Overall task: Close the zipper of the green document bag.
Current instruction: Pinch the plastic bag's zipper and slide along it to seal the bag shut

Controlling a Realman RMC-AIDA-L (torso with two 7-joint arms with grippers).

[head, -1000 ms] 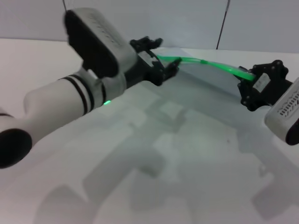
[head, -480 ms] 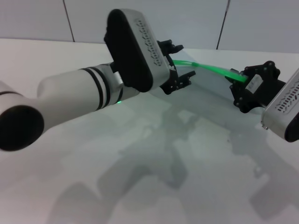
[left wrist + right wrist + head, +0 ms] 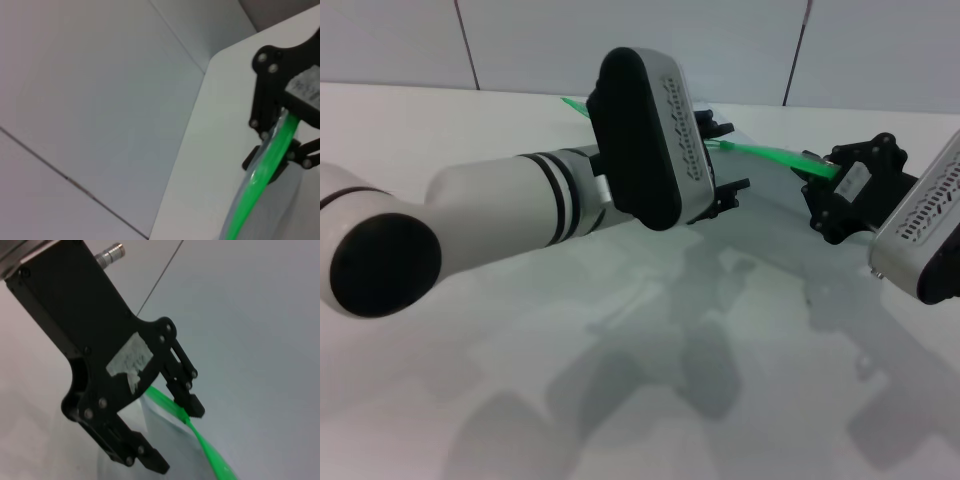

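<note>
Right gripper on the zipper [image 3: 765, 152] edge.
Right gripper [image 3: 823, 186] clamps the green strip's end; left gripper [image 3: 725, 165] fingers part open, holding nothing; document bag [image 3: 165, 440] hangs below.

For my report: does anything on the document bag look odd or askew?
Yes. The zipper edge hangs raised above the table, held by the right gripper, not flat.
</note>
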